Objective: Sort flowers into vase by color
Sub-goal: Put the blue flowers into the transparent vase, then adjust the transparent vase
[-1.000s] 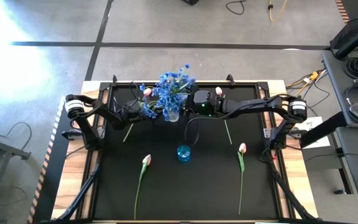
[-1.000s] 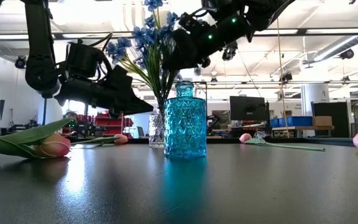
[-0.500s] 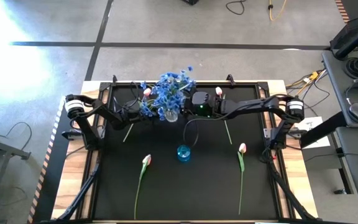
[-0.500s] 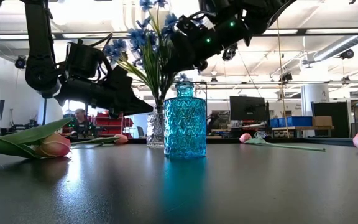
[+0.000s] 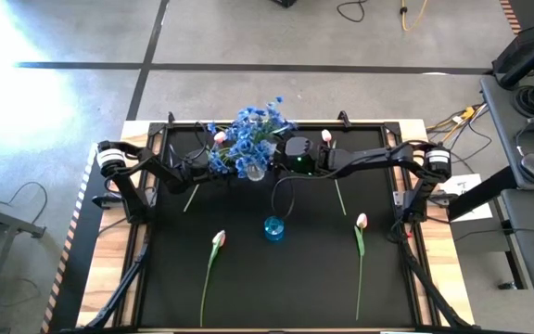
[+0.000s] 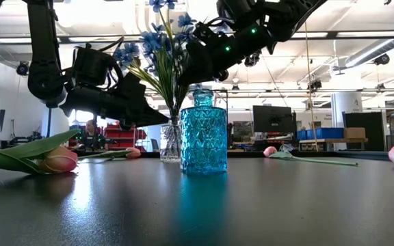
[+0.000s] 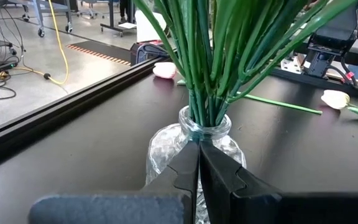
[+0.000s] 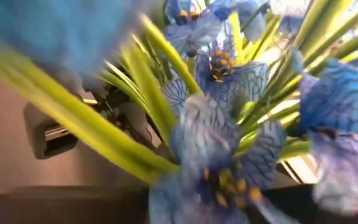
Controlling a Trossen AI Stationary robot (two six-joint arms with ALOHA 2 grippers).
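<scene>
A clear glass vase [image 5: 256,172] at the far middle of the table holds a bunch of blue-blossomed flowers [image 5: 248,139] on green stems [image 7: 210,68]. My left gripper [image 7: 199,148] is shut, with its tips at the vase just under the neck. My right gripper [image 6: 191,63] reaches in among the blue blossoms [image 8: 216,118] above the vase. A blue patterned vase [image 6: 203,133] stands empty near the table's middle. Pink-white tulips lie flat on the black top: one at near left [image 5: 218,239], one at near right [image 5: 361,221] and one at far right [image 5: 326,135]. My left gripper comes about level from the table's left side, and its shut fingertips [image 7: 188,165] lie against the clear vase's shoulder [image 7: 166,146], just below the neck. The vase stands upright on the table.
A fourth tulip [image 5: 219,137] lies at the far left beside the blue bunch, its stem slanting toward the near side. The raised black frame [image 5: 378,123] rims the table. Open black tabletop [image 5: 286,288] spreads in front of the blue vase.
The blue bunch leans about as it did, and its blossoms are spread about as wide as before over the clear vase. The vase stands where it was.
</scene>
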